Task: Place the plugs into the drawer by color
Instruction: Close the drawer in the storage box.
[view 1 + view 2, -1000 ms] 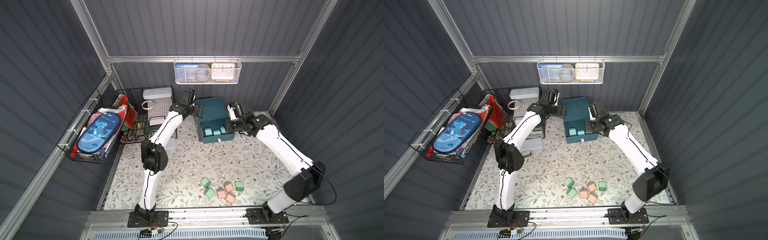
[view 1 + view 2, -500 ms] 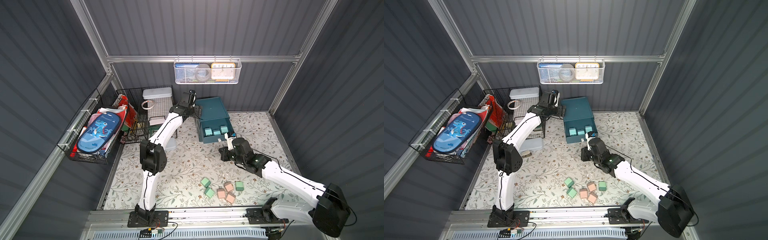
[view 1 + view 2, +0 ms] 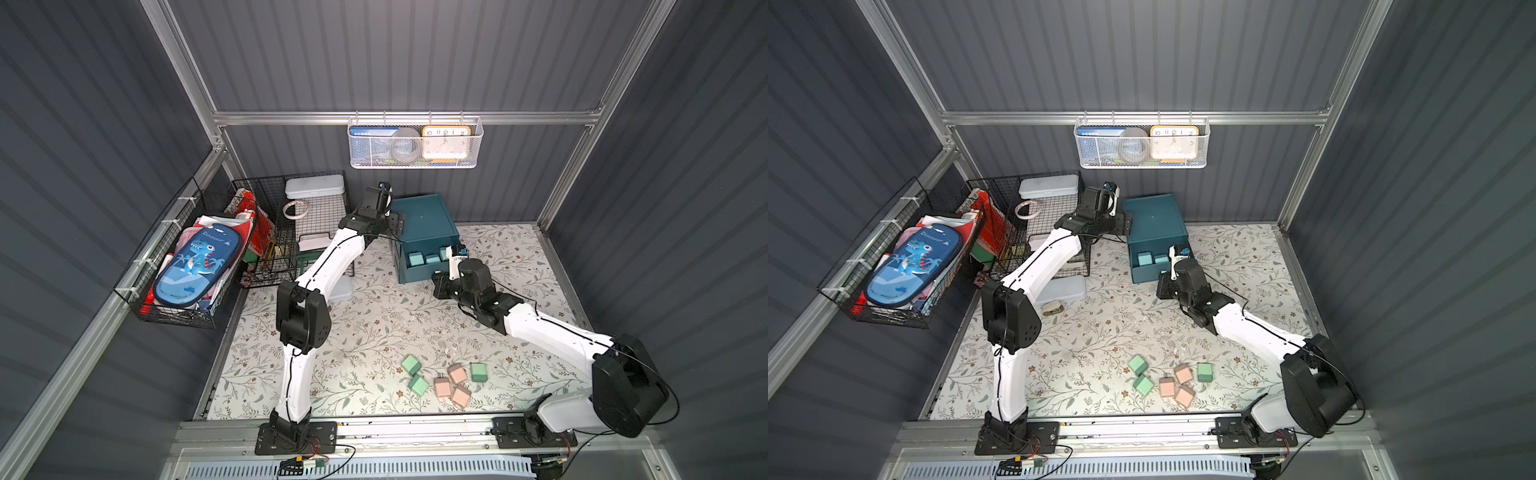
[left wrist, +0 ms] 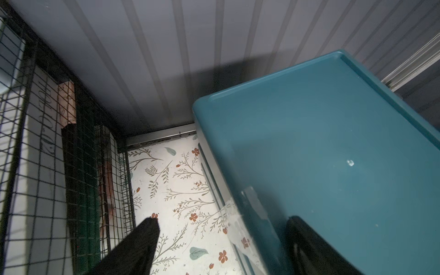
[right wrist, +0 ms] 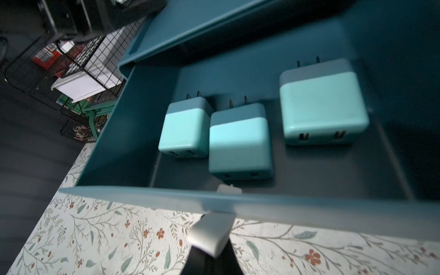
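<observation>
Plugs lie in 2 places in both top views. In front of the teal cabinet (image 3: 424,216), well apart from it on the flowered mat (image 3: 374,324), sit 3 green plugs (image 3: 411,365) and 3 pink plugs (image 3: 457,373), in 1 loose group. The cabinet has 1 drawer (image 3: 415,275) standing open with blue plugs (image 3: 416,259) inside; the right arm (image 3: 540,328) covers part of them.

Left wrist view: the left gripper (image 4: 223,219) is at the cabinet's upper side edge, its 2 fingers wide apart, 1 over the cabinet top and 1 over the mat beside the cabinet. It holds nothing.

Right wrist view: 3 blue plugs lie in the open drawer, prongs toward the cabinet's back, 2 just beside each other and 1 apart. The right gripper (image 5: 209,259) is closed, its tips at the drawer's 1 white tab handle (image 5: 212,234). I cannot tell if it pinches the tab or only touches it.
</observation>
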Available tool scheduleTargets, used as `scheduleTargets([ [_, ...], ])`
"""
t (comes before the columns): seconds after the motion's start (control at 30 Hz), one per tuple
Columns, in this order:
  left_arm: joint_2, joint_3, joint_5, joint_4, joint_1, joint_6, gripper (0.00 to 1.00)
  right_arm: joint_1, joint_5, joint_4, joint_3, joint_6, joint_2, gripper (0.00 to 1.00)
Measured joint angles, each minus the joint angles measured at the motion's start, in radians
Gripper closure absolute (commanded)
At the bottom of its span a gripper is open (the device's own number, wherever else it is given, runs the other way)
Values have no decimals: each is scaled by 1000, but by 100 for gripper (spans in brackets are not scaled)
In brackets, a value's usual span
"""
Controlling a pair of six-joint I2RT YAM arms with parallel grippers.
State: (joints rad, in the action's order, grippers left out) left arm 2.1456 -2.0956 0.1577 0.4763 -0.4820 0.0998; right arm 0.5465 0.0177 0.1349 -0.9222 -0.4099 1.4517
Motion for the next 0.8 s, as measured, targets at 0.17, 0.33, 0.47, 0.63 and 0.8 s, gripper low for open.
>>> scheduleTargets([
  [0.17,-10,20,4,-13,-6,0,11,-29,-26,24,-70,1,78,100],
  [0.33,-12,24,11,-16,-13,0,12,-41,-41,82,-135,-9,162,100],
  [0.47,-15,31,17,-21,-17,0,11,-53,-44,170,-180,-27,252,99],
  [0.63,-16,37,23,-31,-17,0,11,-54,-41,268,-193,-51,326,96],
  [0.8,-16,38,23,-33,-18,0,11,-59,-71,372,-188,-116,372,89],
])
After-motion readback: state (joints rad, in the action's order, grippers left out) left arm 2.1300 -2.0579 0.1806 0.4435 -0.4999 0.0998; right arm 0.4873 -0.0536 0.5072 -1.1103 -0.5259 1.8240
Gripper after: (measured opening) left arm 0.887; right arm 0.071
